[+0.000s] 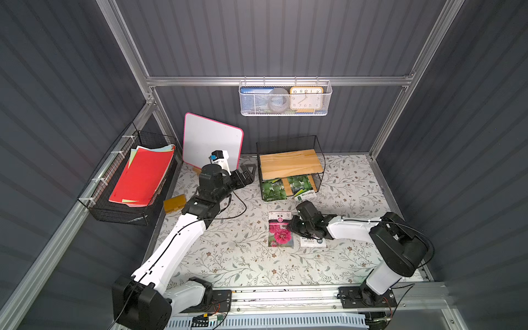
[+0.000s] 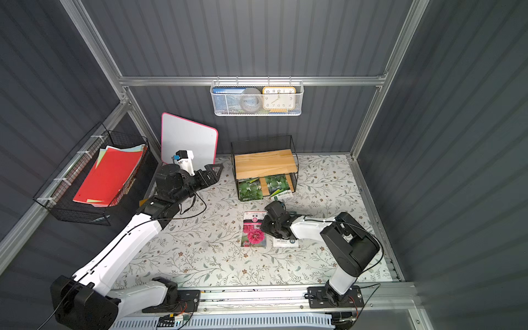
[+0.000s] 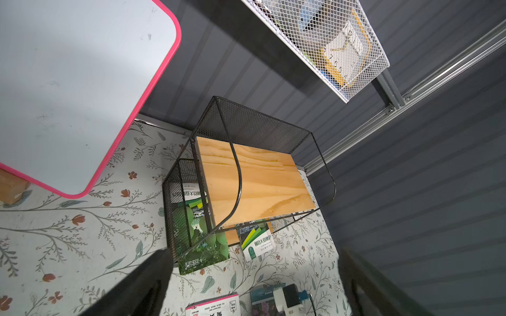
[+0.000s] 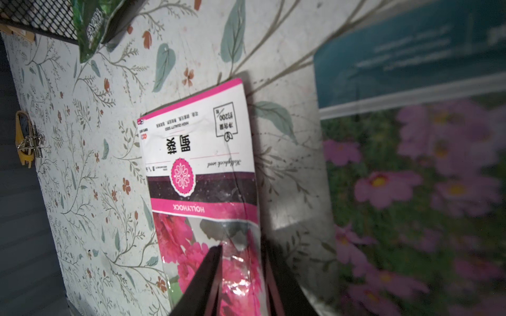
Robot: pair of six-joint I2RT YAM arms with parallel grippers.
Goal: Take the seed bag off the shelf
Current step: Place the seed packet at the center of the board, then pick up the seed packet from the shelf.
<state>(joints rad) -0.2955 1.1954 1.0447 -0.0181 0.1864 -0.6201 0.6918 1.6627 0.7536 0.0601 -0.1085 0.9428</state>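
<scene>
The seed bag lies flat mid-surface: glossy, pink-bordered, with a white header bearing a rosette and deep-pink hollyhock blooms below. The right gripper straddles its right edge, jaws slightly parted. Farther back, the left gripper gapes wide beside the shelf, which stands at the far edge.

**Clutter Along the Walls**

A white mesh basket is hanging on the back rail, holding a clock; a black wire basket is carrying red papers; a pink-rimmed whiteboard is leaning against the wall.
</scene>
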